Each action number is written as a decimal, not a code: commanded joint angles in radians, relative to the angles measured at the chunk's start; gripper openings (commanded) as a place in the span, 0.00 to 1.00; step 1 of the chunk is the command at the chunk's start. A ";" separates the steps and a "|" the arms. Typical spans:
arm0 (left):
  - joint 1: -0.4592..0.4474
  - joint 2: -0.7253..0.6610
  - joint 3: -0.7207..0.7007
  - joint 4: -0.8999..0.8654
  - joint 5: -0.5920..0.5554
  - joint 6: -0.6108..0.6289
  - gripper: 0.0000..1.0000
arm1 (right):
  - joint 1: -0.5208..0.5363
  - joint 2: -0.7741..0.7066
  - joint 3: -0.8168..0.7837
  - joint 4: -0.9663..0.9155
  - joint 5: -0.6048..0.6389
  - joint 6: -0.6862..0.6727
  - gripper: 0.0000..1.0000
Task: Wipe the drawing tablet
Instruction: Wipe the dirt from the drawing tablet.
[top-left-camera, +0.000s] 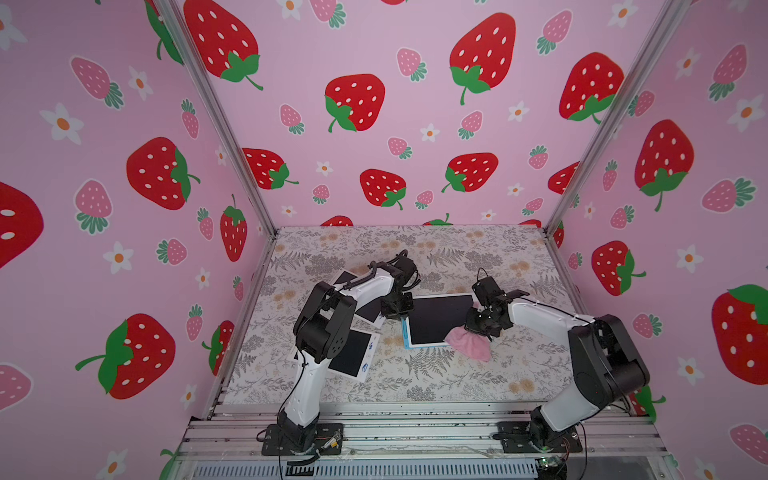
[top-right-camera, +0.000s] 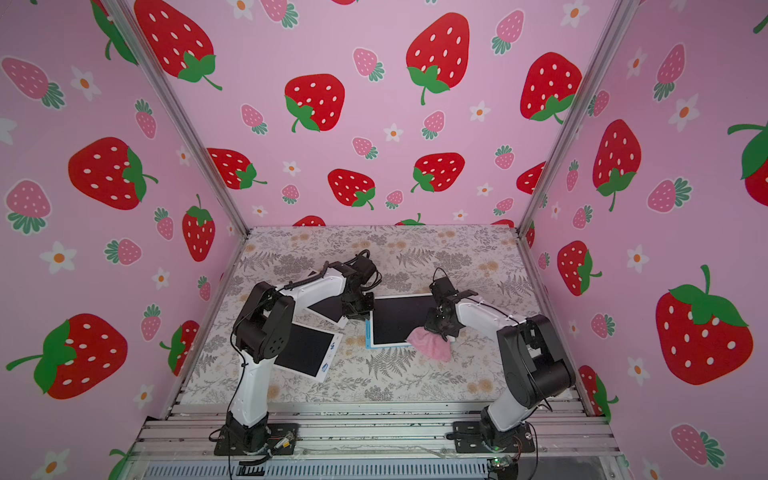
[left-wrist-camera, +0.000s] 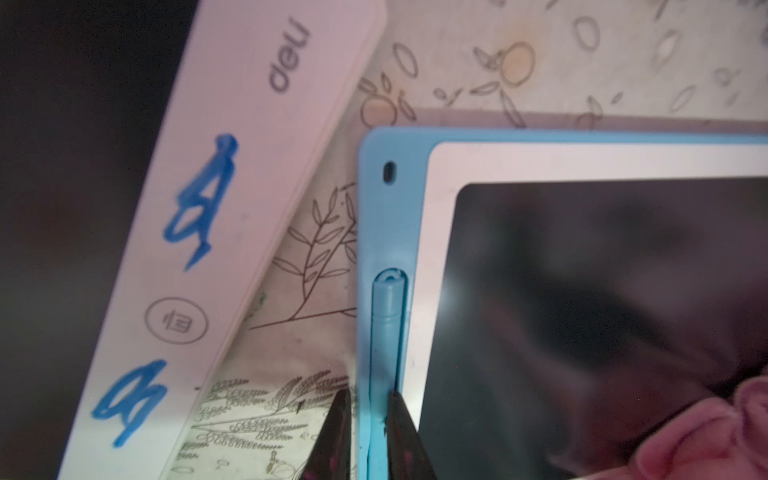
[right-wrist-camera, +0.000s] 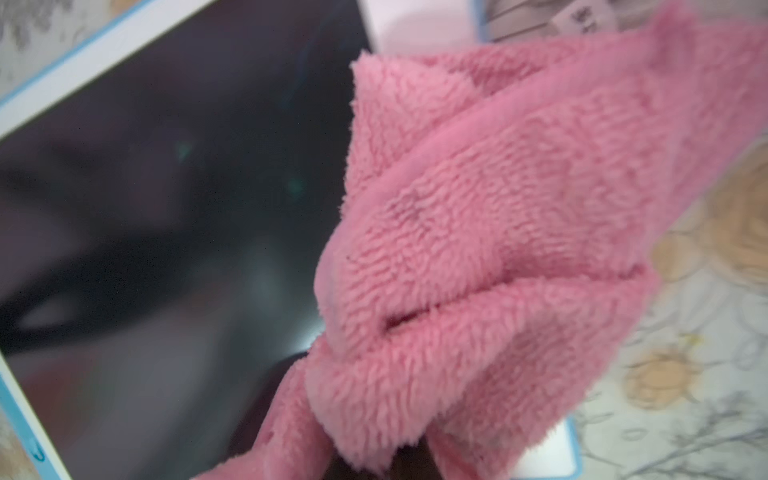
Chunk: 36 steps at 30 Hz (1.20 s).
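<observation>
The wiping step is in hand. The right gripper (top-left-camera: 478, 328) is clamped on a pink cloth (top-left-camera: 469, 343), and the cloth lies over the near right corner of the tablet (top-left-camera: 436, 318), part on the screen and part on the table (top-left-camera: 457, 249). This tablet, the one with a blue frame, lies about in the middle of the table, a little toward its right edge.

The left gripper (left-wrist-camera: 370, 419) stands at the left edge of the tablet. Its jaws are nearly together and pinch the blue frame there, on the pen (left-wrist-camera: 386, 316) that sits in the edge slot. I judge it holds the tablet steady during the wipe.

The next move, I think, is to drag the cloth across the dark screen toward the left edge, with light pressure down, while the left gripper holds the frame firm.

Some things are hard to tell. The right fingers are buried in the cloth in the right wrist view. No marks can be made out on the screen, only reflections, so how much is already clean I cannot say. Two white tablets (top-left-camera: 353, 349) near the left edge are partly covered by the left arm.
</observation>
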 joint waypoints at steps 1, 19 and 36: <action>0.019 0.107 -0.050 -0.080 -0.133 -0.002 0.17 | -0.023 -0.025 -0.025 -0.047 -0.004 -0.027 0.00; 0.019 0.114 -0.034 -0.087 -0.132 -0.001 0.17 | 0.119 0.060 0.100 -0.108 0.001 -0.018 0.00; 0.019 0.114 -0.022 -0.099 -0.137 0.010 0.17 | 0.028 0.012 0.016 -0.132 -0.019 -0.022 0.00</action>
